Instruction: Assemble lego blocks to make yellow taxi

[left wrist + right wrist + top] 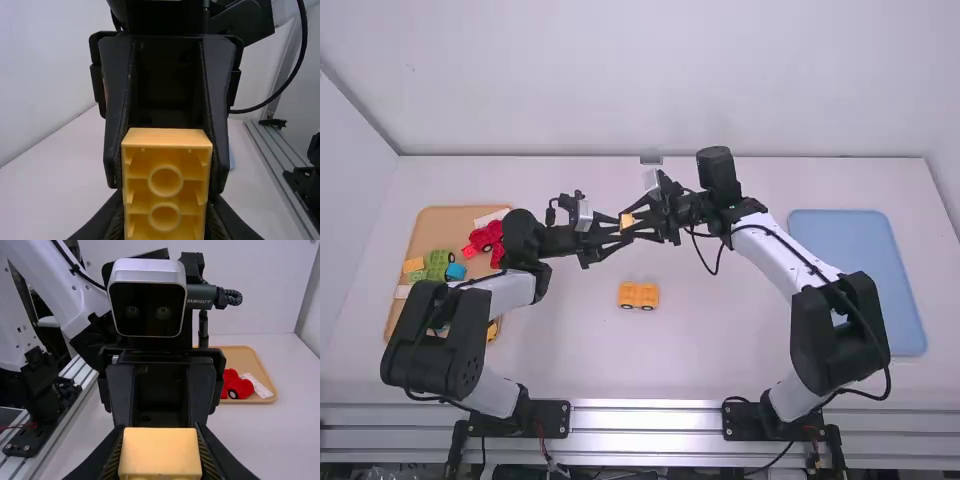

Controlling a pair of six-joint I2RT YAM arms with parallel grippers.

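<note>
The left arm [510, 292] and right arm [767, 249] have white links, bulky black joints [438, 345] and black cables [304, 40]; silvery screws [27, 447] dot the left one's black base plate [22, 444]. Left gripper [623, 228] and right gripper [628, 223] are black, the former under a silver-rimmed camera [147, 307].

Yellow-orange block [167, 137]; tan tray [445, 225]; blue tray [860, 265] (pale).

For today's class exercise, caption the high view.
Left gripper and right gripper share one yellow block; a wheeled piece stands on the table.
</note>
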